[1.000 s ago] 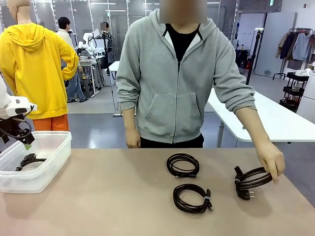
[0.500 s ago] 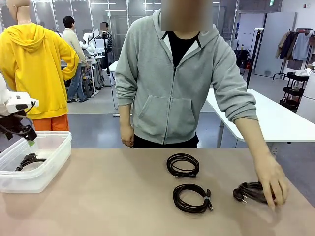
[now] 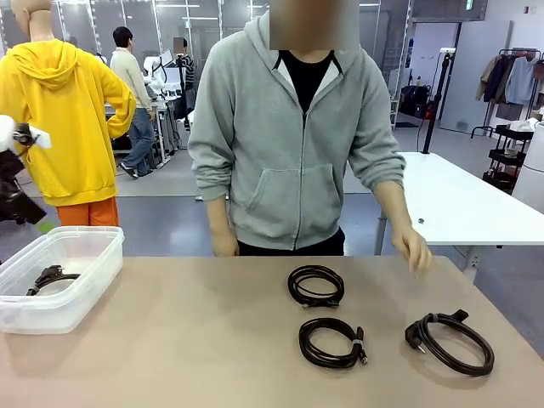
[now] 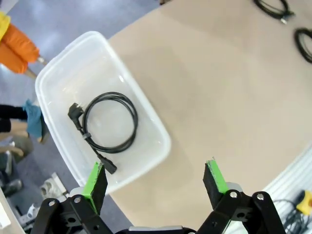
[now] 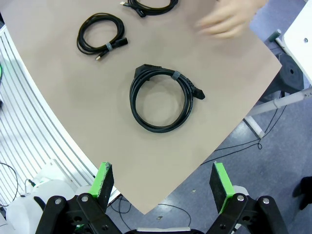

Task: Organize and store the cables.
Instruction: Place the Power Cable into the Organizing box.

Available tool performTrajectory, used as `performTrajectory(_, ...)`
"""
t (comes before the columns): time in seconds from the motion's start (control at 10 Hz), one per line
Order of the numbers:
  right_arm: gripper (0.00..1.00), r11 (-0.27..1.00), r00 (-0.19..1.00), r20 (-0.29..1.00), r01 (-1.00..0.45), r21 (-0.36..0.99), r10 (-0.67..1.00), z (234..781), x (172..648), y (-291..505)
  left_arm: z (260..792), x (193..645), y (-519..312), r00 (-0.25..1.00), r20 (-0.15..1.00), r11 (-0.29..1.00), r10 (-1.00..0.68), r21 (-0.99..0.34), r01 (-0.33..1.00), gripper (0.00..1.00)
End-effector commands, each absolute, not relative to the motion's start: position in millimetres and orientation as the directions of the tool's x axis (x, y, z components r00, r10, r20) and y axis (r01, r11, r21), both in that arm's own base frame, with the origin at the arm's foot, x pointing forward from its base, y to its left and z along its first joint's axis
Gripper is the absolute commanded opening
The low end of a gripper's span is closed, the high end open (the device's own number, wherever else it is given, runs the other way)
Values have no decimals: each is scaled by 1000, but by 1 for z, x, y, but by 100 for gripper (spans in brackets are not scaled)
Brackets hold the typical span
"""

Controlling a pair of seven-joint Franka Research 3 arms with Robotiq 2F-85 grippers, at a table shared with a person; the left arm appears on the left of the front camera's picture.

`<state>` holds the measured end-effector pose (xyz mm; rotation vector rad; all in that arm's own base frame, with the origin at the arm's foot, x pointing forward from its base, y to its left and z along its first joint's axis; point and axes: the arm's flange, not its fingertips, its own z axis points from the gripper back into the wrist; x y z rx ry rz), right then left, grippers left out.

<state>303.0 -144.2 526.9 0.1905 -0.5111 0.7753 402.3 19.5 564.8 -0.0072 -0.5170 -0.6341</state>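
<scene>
Three coiled black cables lie on the tan table: one mid-table point(image 3: 293, 285), one nearer me point(image 3: 304, 344), and a thicker one at the right point(image 3: 486, 348). Another cable point(image 3: 49, 276) lies in the clear plastic bin point(image 3: 85, 280) at the left. My left gripper point(image 4: 155, 170) hangs open and empty high over the bin's near edge, looking down on the cable point(image 4: 134, 122) inside. My right gripper point(image 5: 161, 170) is open and empty too, high above the thick cable point(image 5: 135, 105), with a thinner coil point(image 5: 80, 39) beyond it.
The person in a grey hoodie stands at the far side, one hand point(image 3: 416, 251) lifted above the table's right rear. That hand shows blurred in the right wrist view point(image 5: 229, 22). The table's right corner edge point(image 5: 146, 209) lies just under my right gripper.
The person laid the thick cable flat on the table at the right and pulled the hand back. My left arm rose up and away from the bin.
</scene>
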Motion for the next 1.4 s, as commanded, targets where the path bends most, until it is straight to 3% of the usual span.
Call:
performTrajectory(0.0,100,714,615,506,-700,-4,605,529,302,-143,572,355,24,613,496,759,-614,159,631,100)
performTrajectory(0.1,100,714,615,506,-700,-4,605,529,302,-143,574,340,23,627,531,780,-570,110,616,100)
performTrajectory(0.2,100,714,615,506,-700,-4,605,529,302,-143,572,375,19,647,480,782,-593,153,604,100)
performTrajectory(0.7,100,705,600,507,-709,-21,619,527,303,-144,572,375,19,647,480,782,-593,153,604,100)
performTrajectory(0.9,100,577,484,391,-799,-167,783,532,308,-114,572,375,19,647,480,782,-593,153,604,100)
performTrajectory(1.0,100,442,359,310,-859,-257,880,528,319,-100,572,375,19,647,480,782,-593,153,604,100)
performTrajectory(1.1,100,327,243,289,-899,-292,926,523,331,-89,572,375,19,647,480,782,-593,153,604,100)
performTrajectory(1.3,100,263,172,297,-916,-302,939,515,348,-73,572,375,19,647,480,782,-593,153,604,100)
